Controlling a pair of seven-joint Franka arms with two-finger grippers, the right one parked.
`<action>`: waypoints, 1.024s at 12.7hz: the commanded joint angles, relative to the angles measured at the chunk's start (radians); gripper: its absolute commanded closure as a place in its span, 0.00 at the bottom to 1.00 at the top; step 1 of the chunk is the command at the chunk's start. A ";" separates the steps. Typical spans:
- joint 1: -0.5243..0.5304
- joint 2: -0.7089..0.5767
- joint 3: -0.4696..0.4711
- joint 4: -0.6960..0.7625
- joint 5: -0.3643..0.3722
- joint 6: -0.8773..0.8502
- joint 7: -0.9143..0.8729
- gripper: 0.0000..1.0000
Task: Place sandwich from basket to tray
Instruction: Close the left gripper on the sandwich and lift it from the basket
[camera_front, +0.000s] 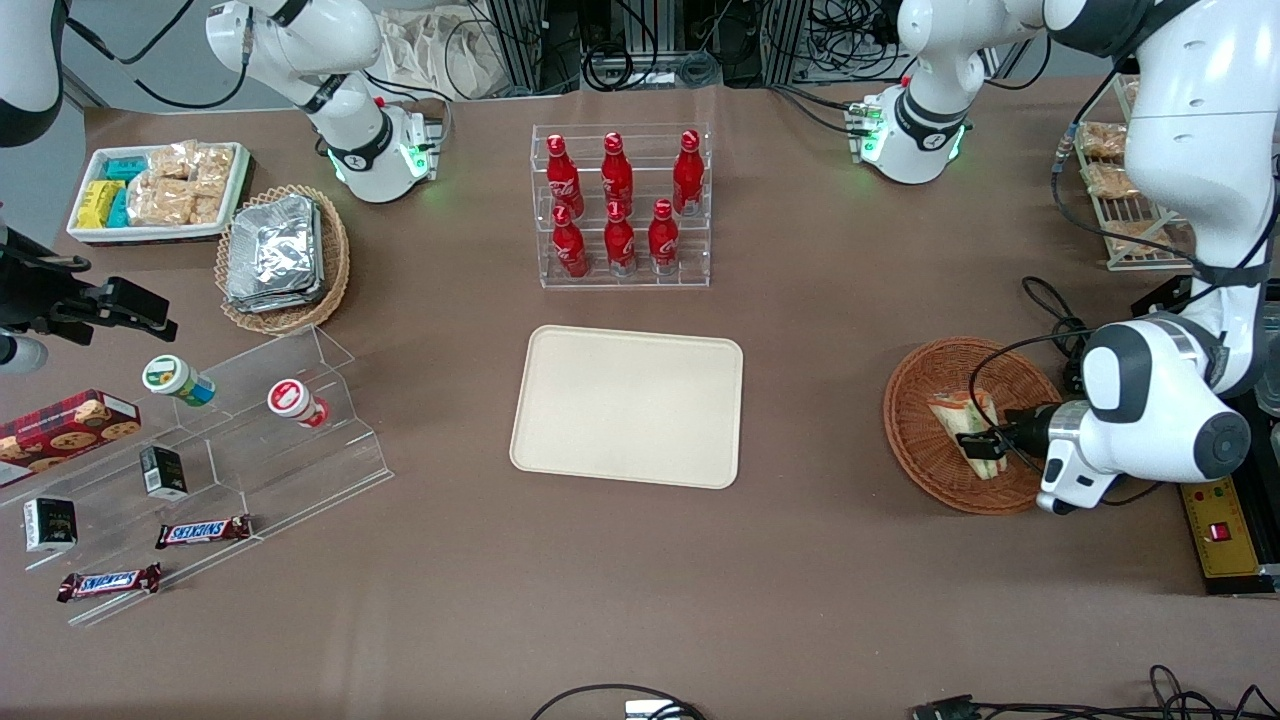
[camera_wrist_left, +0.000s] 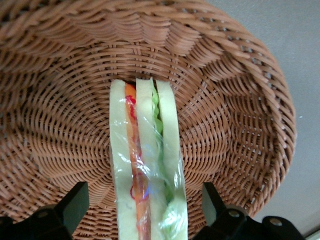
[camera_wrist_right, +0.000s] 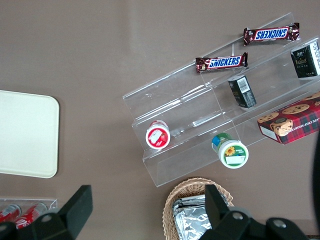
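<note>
The sandwich, a plastic-wrapped wedge of pale bread with orange and green filling, lies in the reddish-brown wicker basket toward the working arm's end of the table. My gripper is above the basket and stands open. Its two black fingers are above either side of the sandwich's end, with a gap of wicker showing on each side. The cream tray sits bare in the middle of the table, a good way sideways from the basket.
A clear rack of red bottles stands farther from the camera than the tray. A wire rack and a black appliance with a yellow panel flank the working arm. A tan basket of foil packets, a snack tray and an acrylic stand lie toward the parked arm's end.
</note>
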 joint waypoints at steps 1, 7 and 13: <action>-0.005 0.029 -0.003 0.011 -0.022 -0.002 -0.045 0.00; -0.006 0.028 -0.003 -0.003 -0.025 -0.008 -0.045 0.59; -0.008 -0.046 -0.010 0.086 -0.015 -0.155 -0.025 0.77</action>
